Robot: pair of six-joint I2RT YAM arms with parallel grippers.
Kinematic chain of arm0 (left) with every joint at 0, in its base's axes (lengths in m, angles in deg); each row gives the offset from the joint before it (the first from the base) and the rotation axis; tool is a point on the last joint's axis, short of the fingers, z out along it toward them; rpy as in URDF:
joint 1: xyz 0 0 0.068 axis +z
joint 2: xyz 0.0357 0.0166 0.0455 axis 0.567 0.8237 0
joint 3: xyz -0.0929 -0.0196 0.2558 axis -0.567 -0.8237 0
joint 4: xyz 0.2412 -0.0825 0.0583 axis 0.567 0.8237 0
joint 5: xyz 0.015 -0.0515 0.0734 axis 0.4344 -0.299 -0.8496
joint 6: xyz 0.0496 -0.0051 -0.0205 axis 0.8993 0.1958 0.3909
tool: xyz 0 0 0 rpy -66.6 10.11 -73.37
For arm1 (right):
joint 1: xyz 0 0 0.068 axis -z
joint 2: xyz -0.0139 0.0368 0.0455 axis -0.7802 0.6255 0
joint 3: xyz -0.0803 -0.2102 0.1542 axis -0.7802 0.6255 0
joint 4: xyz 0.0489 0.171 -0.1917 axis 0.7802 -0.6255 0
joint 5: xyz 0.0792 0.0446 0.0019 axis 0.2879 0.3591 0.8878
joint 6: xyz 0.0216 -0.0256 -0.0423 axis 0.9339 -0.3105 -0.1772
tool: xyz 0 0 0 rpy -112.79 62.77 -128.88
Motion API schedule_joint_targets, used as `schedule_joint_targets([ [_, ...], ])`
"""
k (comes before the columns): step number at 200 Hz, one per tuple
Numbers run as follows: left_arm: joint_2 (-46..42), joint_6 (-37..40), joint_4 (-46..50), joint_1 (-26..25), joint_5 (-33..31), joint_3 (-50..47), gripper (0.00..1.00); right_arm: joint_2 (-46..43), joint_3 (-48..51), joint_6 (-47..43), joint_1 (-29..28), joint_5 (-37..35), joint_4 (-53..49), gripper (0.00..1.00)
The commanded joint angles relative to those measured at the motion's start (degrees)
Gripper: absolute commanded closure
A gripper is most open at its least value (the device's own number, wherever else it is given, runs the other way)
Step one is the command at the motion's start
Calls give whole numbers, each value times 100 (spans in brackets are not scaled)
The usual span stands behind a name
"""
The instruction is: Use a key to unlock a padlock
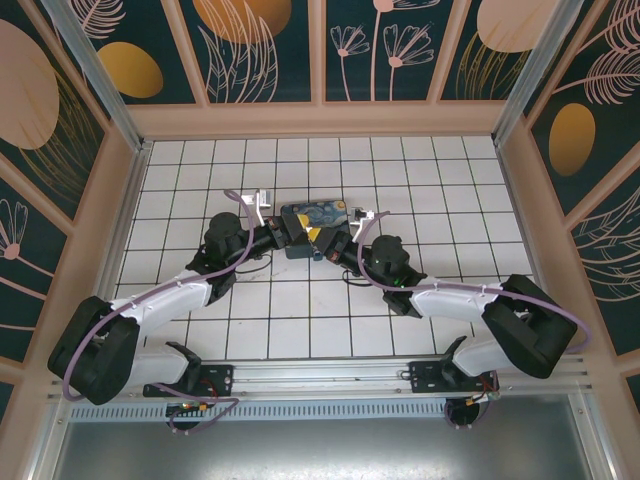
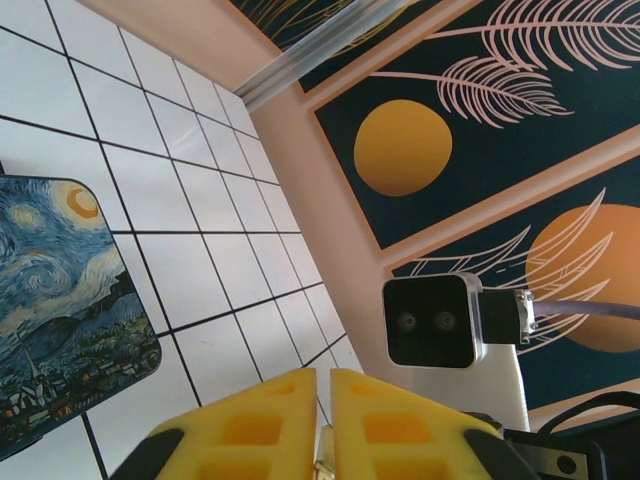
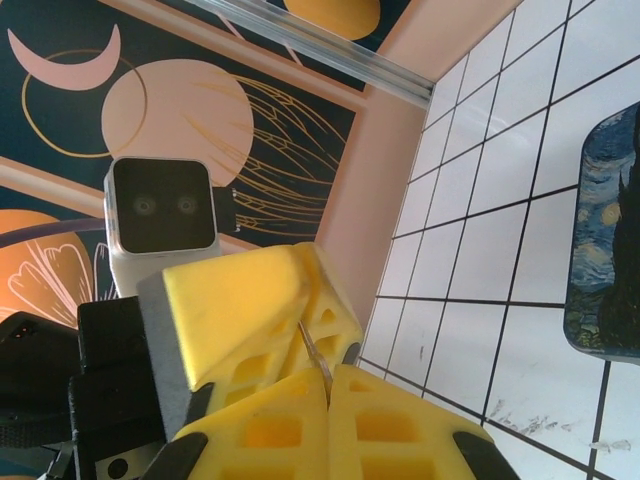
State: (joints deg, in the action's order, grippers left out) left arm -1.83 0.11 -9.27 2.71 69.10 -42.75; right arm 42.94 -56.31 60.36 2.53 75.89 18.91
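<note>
Pinching key [image 3: 316,352] in right gripper [image 3: 328,395], jaws fully together, thin sliver poking up; closing left gripper [image 2: 323,385] on same key, jaws nearly touching; meeting nose to nose over swirl-painted box [image 1: 315,222], probably for handing key over to left gripper; keyhole hidden.

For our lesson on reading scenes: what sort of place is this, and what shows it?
Probably a purpose-built robot test booth: a white tiled floor, decorated wall panels closing it in, and a left arm and right arm bolted to a rail at the near edge.
</note>
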Motion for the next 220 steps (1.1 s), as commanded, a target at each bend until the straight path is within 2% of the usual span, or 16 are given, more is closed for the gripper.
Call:
schedule_joint_targets([
  [1, 40, -5, -330, 12, 26, 141, 90, -127, 46, 21, -55, -71, 302, 100],
  [11, 49, -10, -341, 13, 41, 133, 93, -119, 39, 25, -58, -71, 314, 100],
  [24, 57, -7, -350, 13, 65, 132, 93, -109, 20, 22, -55, -61, 328, 100],
  [41, 96, -16, -374, 16, 107, 128, 85, -79, -33, 10, -60, -43, 328, 100],
  [73, 104, -17, -392, 15, 136, 125, 81, -8, -110, 10, -64, -19, 329, 100],
  [104, 87, 9, -368, 12, 122, 122, 89, 31, -130, 13, -82, -19, 355, 100],
  [115, 95, 3, -380, 11, 149, 129, 100, 45, -128, 18, -82, -14, 366, 100],
  [148, 78, 17, -403, 13, 175, 113, 100, 37, -128, -61, -91, 68, 446, 100],
  [159, 54, 19, -403, 11, 171, 106, 100, -41, -90, -135, -67, 33, 456, 82],
  [168, 37, 8, -399, 11, 163, 98, 100, -126, -49, -182, -47, -8, 498, 75],
  [194, -8, 26, -381, 11, 176, 95, 100, -368, 40, -321, 54, -122, 469, 69],
  [220, -17, -4, -403, 12, 206, 95, 100, -418, 54, -333, 141, -124, 408, 69],
])
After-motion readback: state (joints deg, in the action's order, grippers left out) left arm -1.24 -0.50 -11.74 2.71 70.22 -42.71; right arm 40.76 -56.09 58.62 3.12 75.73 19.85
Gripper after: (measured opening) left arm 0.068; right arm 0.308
